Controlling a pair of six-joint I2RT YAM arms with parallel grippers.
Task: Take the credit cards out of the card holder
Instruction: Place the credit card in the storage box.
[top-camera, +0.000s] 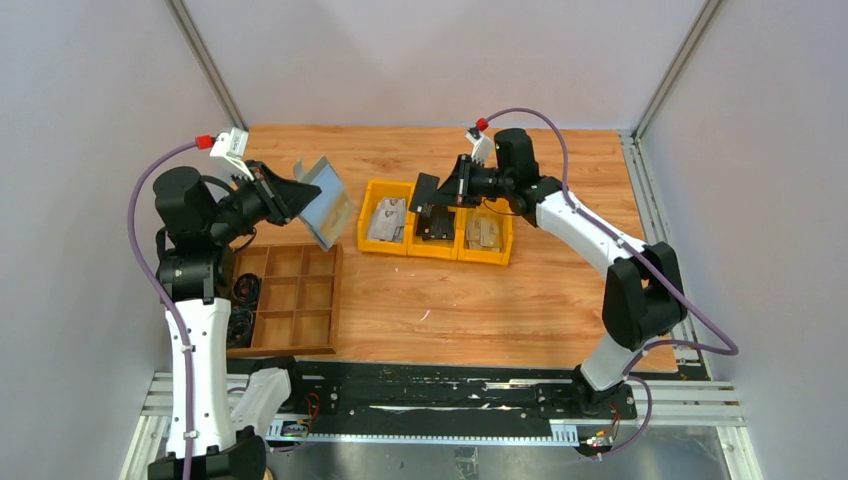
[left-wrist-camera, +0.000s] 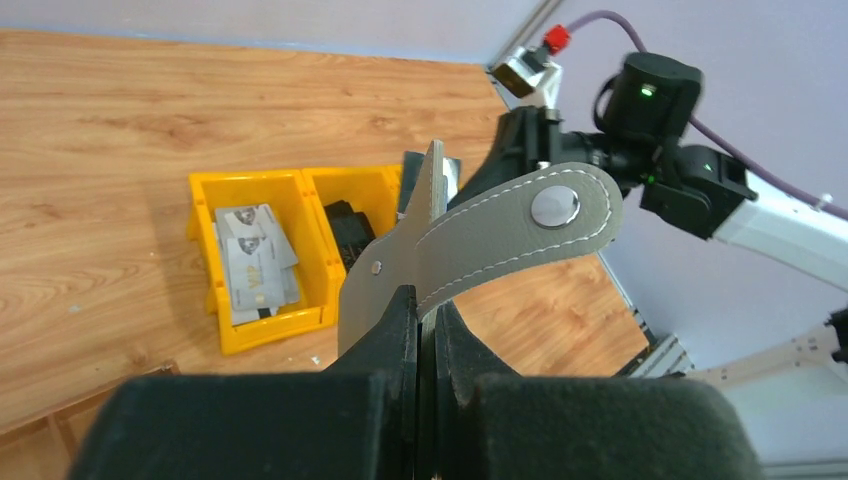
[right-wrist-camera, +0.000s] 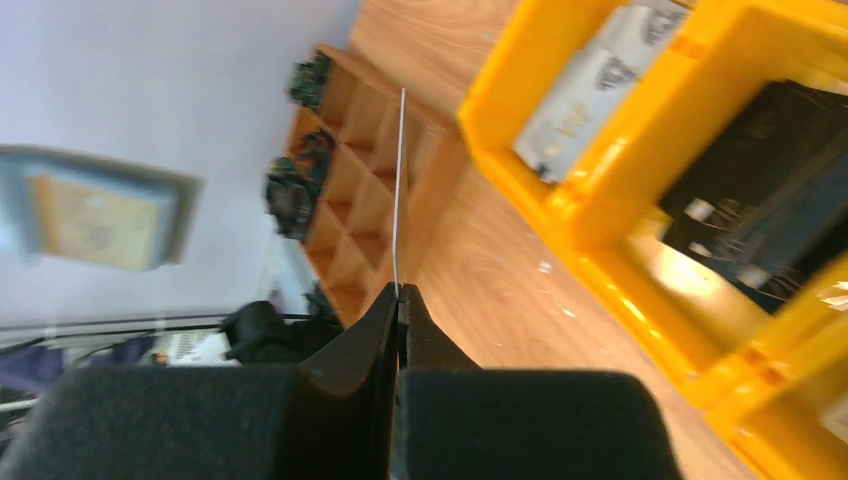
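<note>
Wood-grain surface (top-camera: 520, 300) is stretching away from the arm bases toward pale lilac walls. Nearest on the left, a brown wooden compartment tray (top-camera: 290, 300) is sitting flat by the left arm.

Above and just beyond the tray, the left pincer (left-wrist-camera: 428, 310) is clamping fully down on the lower edge of the card holder (left-wrist-camera: 500, 230), keeping it raised in the air and clear of the surface. This grey-blue holder is made of soft material with pale stitching along its border. Its closing tab is curling out to the right and carrying a round metal snap (left-wrist-camera: 554, 206). From the overhead view it is hanging open and tilted, with a tan face showing inside.

Farther out, a row of three yellow bins (top-camera: 437, 250) is resting mid-surface. Light grey credit cards (left-wrist-camera: 250, 265) are lying in the left bin, several black cards in the middle one, and more cards in the right.

Over the middle bin, the right pincer (right-wrist-camera: 398, 295) is pinching tight on a thin card (right-wrist-camera: 400, 190), seen edge-on as a pale sliver.
</note>
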